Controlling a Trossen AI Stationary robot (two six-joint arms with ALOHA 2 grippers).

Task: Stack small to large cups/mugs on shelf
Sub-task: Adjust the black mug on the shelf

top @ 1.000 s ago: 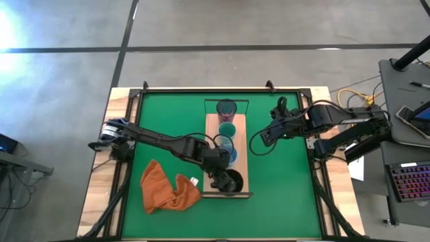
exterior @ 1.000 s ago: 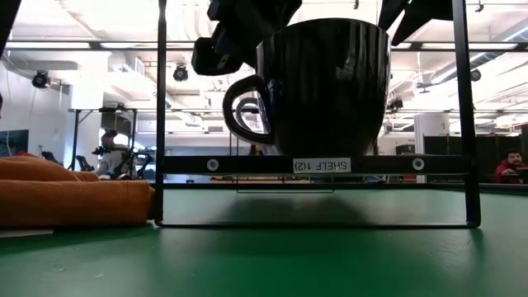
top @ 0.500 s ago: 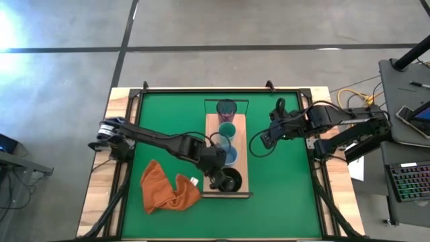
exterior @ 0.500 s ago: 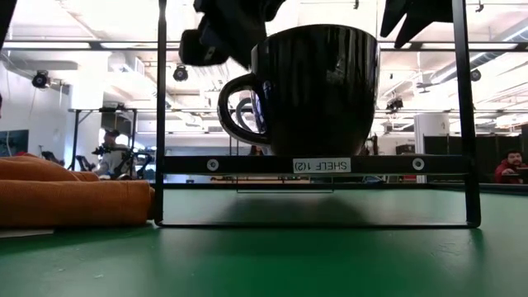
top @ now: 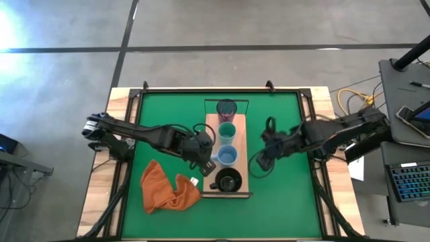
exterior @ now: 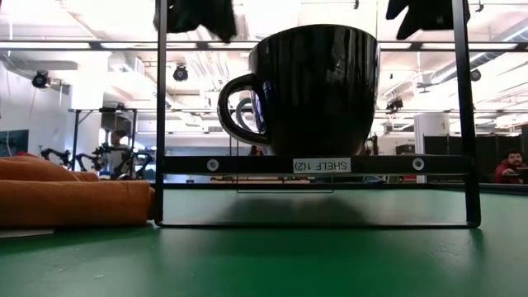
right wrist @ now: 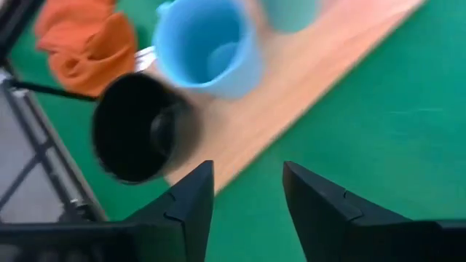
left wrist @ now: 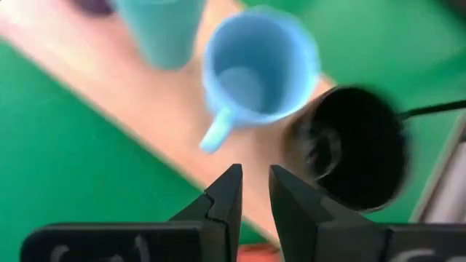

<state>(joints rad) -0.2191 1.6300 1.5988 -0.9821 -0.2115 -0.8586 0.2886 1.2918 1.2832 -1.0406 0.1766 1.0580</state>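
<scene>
Four vessels stand in a row on the light-wood shelf [top: 213, 138]: the dark purple cup [top: 227, 107] farthest, then the teal cup [top: 227, 130], the light blue mug [top: 227, 156] and, nearest, the black mug [top: 229, 181], which stands upright on its base in the low view [exterior: 318, 87]. My left gripper [top: 209, 165] hovers narrowly open and empty just left of the shelf, above the two mugs' handles [left wrist: 253, 175]. My right gripper [top: 263, 153] is open and empty over the mat right of the shelf [right wrist: 247, 171].
An orange cloth [top: 168, 188] lies on the green mat [top: 168, 107] at the near left, close to the shelf's near end. The shelf's black wire frame [exterior: 161, 115] rises at both ends. People and equipment show in the room beyond the table.
The black mug has settled onto the shelf's near end and stands free. My left gripper has come off it, rising and drawing back toward the table's left and far side. My right gripper has shifted a little toward the near edge.
</scene>
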